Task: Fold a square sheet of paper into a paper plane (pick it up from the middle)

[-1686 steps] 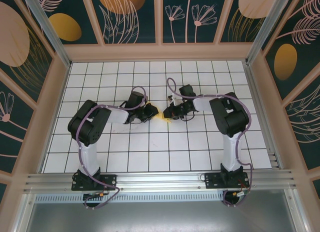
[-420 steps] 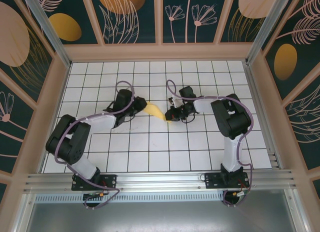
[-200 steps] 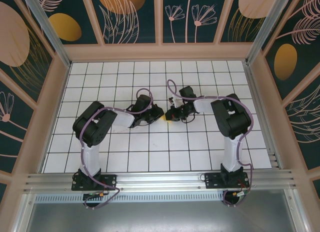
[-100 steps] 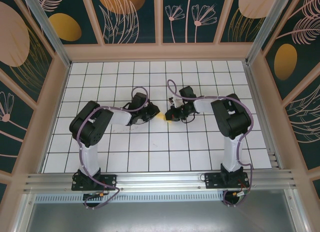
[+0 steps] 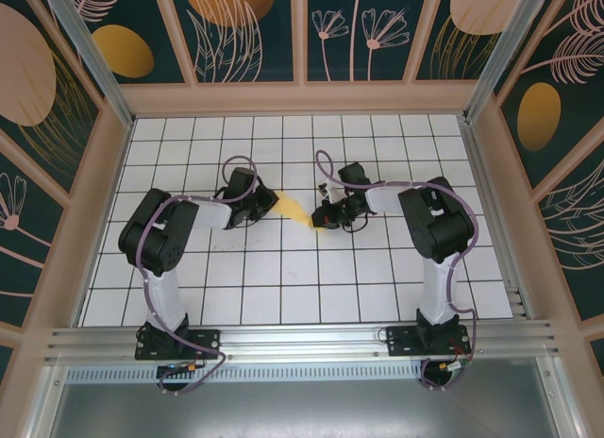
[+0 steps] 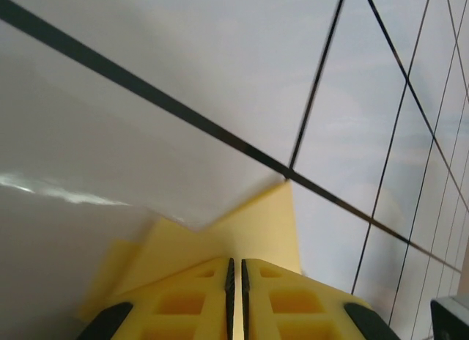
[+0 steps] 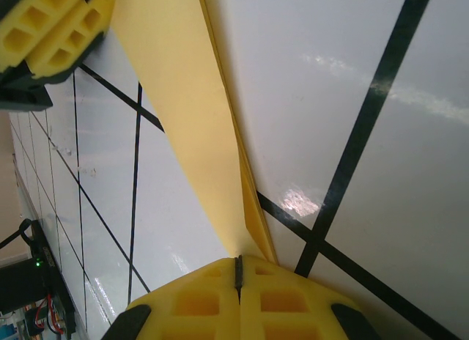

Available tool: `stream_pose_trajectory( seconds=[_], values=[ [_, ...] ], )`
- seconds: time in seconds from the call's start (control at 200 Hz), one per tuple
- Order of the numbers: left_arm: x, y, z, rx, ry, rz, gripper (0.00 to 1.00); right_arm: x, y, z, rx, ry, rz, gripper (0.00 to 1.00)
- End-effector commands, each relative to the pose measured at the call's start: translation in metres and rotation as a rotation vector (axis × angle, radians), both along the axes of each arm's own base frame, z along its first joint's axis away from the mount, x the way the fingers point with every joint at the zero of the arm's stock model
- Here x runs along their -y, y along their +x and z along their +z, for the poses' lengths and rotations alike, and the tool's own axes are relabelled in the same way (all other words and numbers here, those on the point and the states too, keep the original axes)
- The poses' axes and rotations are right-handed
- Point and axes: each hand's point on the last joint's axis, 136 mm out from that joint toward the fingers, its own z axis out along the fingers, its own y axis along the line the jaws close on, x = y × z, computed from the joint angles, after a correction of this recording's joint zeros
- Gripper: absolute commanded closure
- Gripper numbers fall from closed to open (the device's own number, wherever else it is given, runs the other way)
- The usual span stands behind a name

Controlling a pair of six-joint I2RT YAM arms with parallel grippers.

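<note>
I have both tools at the yellow plane (image 5: 293, 210), which lies just 12 o'clock of the middle of the counter (image 5: 283, 287). The left tool (image 5: 268, 202) moves over its wider end at 10 o'clock. My left wrist camera shows this tool (image 6: 236, 263) slightly open over the folded paper (image 6: 264, 223). The right tool (image 5: 319, 216) takes the narrow end at 4 o'clock, and its own camera shows it (image 7: 237, 261) clamped on the tip of the plane (image 7: 183, 98). I cannot tell whether the span between them touches the counter.
</note>
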Motion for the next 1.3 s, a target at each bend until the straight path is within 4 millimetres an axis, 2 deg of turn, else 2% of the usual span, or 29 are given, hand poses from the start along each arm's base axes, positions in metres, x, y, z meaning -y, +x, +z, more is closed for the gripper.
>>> stream_pose_trajectory(
  seconds=[0.0, 0.14, 0.255, 0.335, 0.495, 0.525, 0.535, 0.625, 0.771, 0.876, 0.931, 0.951, 1.016, 1.116, 1.286, 1.296],
  values=[
    [-0.078, -0.022, -0.051, -0.121, 0.229, 0.164, 0.84, 0.071, -0.032, -0.084, -0.169, -0.373, -0.102, 1.0],
    [-0.087, -0.02, -0.043, -0.082, 0.226, 0.184, 0.83, 0.069, -0.031, -0.082, -0.167, -0.36, -0.099, 1.0],
    [-0.079, -0.012, -0.024, -0.017, 0.206, 0.133, 0.82, 0.059, -0.023, -0.071, -0.145, -0.309, -0.095, 1.0],
    [-0.07, -0.003, -0.003, 0.032, 0.191, 0.086, 0.8, 0.043, -0.011, -0.048, -0.1, -0.235, -0.087, 1.0],
    [-0.059, 0.004, 0.043, 0.13, 0.155, 0.043, 0.78, 0.01, 0.018, 0.016, 0.024, -0.069, -0.07, 1.0],
    [-0.057, 0.003, 0.044, 0.131, 0.154, 0.034, 0.77, 0.006, 0.022, 0.028, 0.043, -0.039, -0.068, 1.0],
    [-0.056, 0.003, 0.054, 0.155, 0.146, 0.031, 0.77, 0.004, 0.023, 0.033, 0.051, -0.025, -0.067, 1.0],
    [-0.042, 0.0, 0.071, 0.195, 0.124, -0.01, 0.76, -0.003, 0.025, 0.05, 0.077, 0.018, -0.057, 0.99],
    [-0.008, -0.008, 0.078, 0.214, 0.098, -0.106, 0.75, 0.0, 0.023, 0.054, 0.098, 0.018, -0.067, 0.98],
    [0.015, -0.014, 0.072, 0.199, 0.098, -0.159, 0.73, 0.013, 0.03, 0.052, 0.145, -0.049, -0.129, 0.94],
    [0.025, -0.016, 0.076, 0.204, 0.09, -0.178, 0.73, 0.022, 0.036, 0.048, 0.164, -0.097, -0.167, 0.92],
    [0.028, -0.018, 0.065, 0.18, 0.096, -0.186, 0.73, 0.024, 0.038, 0.047, 0.169, -0.113, -0.177, 0.9],
    [0.038, -0.02, 0.063, 0.167, 0.087, -0.198, 0.72, 0.03, 0.041, 0.04, 0.174, -0.15, -0.195, 0.85],
    [0.046, -0.023, 0.057, 0.137, 0.096, -0.201, 0.69, 0.027, 0.04, 0.029, 0.143, -0.154, -0.183, 0.84],
    [0.049, -0.032, 0.041, 0.069, 0.124, -0.196, 0.63, 0.019, 0.039, 0.017, 0.117, -0.173, -0.158, 0.9],
    [0.053, -0.027, 0.048, 0.084, 0.115, -0.196, 0.63, 0.019, 0.038, 0.016, 0.116, -0.174, -0.156, 0.9]
  ],
)
